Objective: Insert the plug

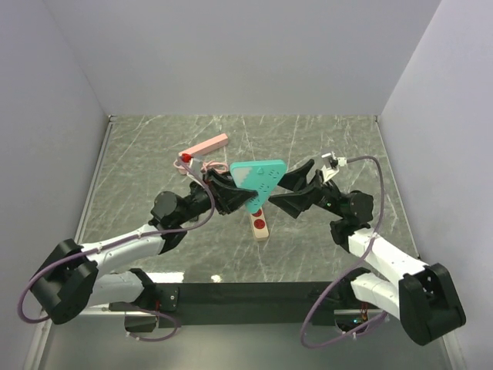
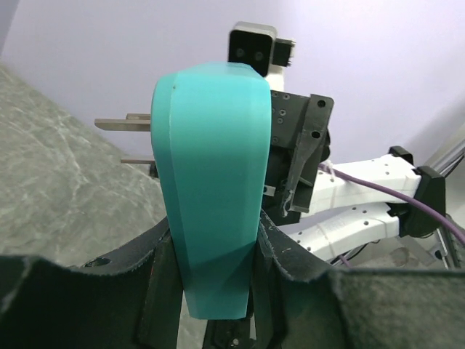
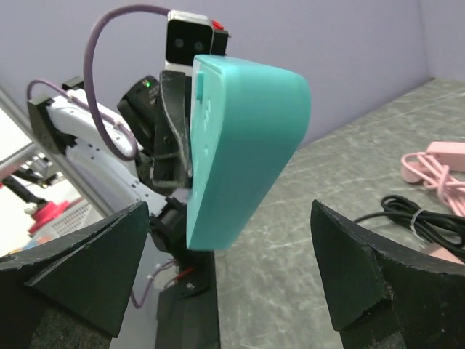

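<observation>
A teal triangular plug adapter [image 1: 258, 178] hangs in the air above the middle of the table. My left gripper [image 1: 228, 193] is shut on its lower corner. In the left wrist view its teal body [image 2: 214, 174] stands upright between my fingers [image 2: 163, 291], and three metal prongs [image 2: 125, 123] stick out to its left. My right gripper [image 1: 296, 187] is open on the adapter's other side. In the right wrist view the adapter [image 3: 243, 145] hangs between the two wide-apart fingers [image 3: 349, 269] and touches neither.
A pink power strip [image 1: 206, 146] with a coiled pink cable lies at the back left. A beige strip with red sockets [image 1: 259, 225] lies below the adapter. A black cable [image 3: 425, 214] and the pink cable [image 3: 436, 163] lie on the marble table [image 1: 339, 146]. White walls close three sides.
</observation>
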